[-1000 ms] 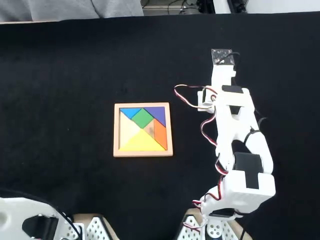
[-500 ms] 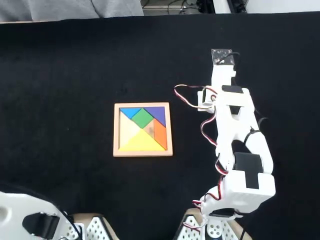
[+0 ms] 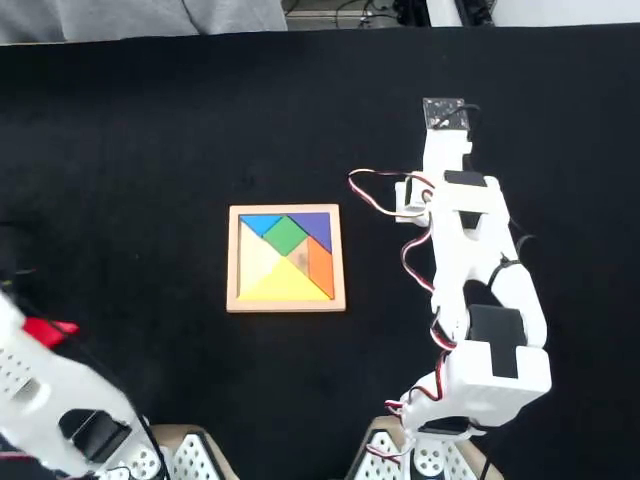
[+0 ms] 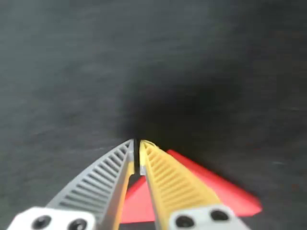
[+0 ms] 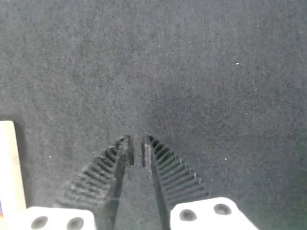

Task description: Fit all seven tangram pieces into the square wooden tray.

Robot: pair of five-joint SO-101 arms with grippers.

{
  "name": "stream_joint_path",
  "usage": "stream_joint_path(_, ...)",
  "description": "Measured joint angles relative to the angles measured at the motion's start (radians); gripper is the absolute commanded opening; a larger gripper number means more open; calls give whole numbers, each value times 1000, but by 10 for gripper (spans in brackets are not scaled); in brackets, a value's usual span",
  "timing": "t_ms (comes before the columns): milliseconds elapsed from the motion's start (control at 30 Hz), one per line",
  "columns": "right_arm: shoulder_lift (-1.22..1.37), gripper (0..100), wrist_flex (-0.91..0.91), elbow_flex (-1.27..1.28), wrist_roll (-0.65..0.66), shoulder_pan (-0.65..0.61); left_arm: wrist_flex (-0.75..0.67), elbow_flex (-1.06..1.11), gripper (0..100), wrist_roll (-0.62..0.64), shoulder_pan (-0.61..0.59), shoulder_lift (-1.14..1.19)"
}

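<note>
The square wooden tray (image 3: 233, 298) lies mid-table and holds blue, green, purple, orange, yellow and cream pieces, with a small wood-coloured triangular patch in their middle. My left arm (image 3: 50, 400) stands at the table's near left, well apart from the tray. My left gripper (image 4: 136, 143) is shut on a red triangle piece (image 4: 225, 191), which juts out from the arm as a red tip (image 3: 45, 330). My right arm (image 3: 465, 250) stands folded to the right of the tray. My right gripper (image 5: 136, 143) is shut on nothing over the black cloth, with the tray's edge (image 5: 7, 167) off to one side.
Black cloth (image 3: 140, 150) covers the whole table. Both arm bases sit at the near edge. Red and white servo wires (image 3: 375, 190) loop off the right arm toward the tray. Grey fabric (image 3: 150, 15) lies beyond the far edge.
My left arm has swung up from the near-left corner, and the red piece in its gripper has come into view. The right arm and the tray have not moved.
</note>
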Motion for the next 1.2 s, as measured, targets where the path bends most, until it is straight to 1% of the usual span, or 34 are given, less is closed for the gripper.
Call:
stream_joint_path(200, 0, 47, 0, 0, 0, 0, 26, 57, 28, 5, 218, -3)
stream_joint_path(300, 0, 47, 0, 0, 0, 0, 35, 81, 28, 6, 302, -11)
stream_joint_path(433, 0, 47, 0, 0, 31, 0, 87, 109, 28, 6, 354, -54)
stream_joint_path(533, 0, 47, 0, 0, 48, -5, 178, 144, 28, -2, 367, -121)
stream_joint_path(600, 0, 47, 0, 0, 51, -18, 219, 141, 29, -23, 367, -204)
stream_joint_path(667, 0, 47, 0, 0, 51, -28, 249, 141, 30, -54, 342, -328)
stream_joint_path(767, 0, 47, 0, 0, 51, -28, 259, 141, 45, -169, 282, -523)
stream_joint_path(833, 0, 47, 0, 0, 51, -28, 256, 158, 117, -299, 239, -643)
stream_joint_path(900, 0, 47, 0, 0, 51, -28, 230, 207, 240, -485, 201, -724)
stream_joint_path(1000, 0, 47, 0, 0, 51, -29, 178, 310, 430, -821, 127, -766)
stream_joint_path(1033, 0, 47, 0, 0, 51, -29, 147, 347, 464, -928, 101, -770)
stream_joint_path(1067, 0, 47, 0, 0, 51, -29, 114, 382, 470, -991, 83, -773)
stream_joint_path(1100, 0, 47, 0, 0, 51, -29, 81, 417, 464, -1020, 71, -775)
stream_joint_path(1200, 0, 47, 0, 0, 51, -29, -15, 503, 435, -1025, 66, -778)
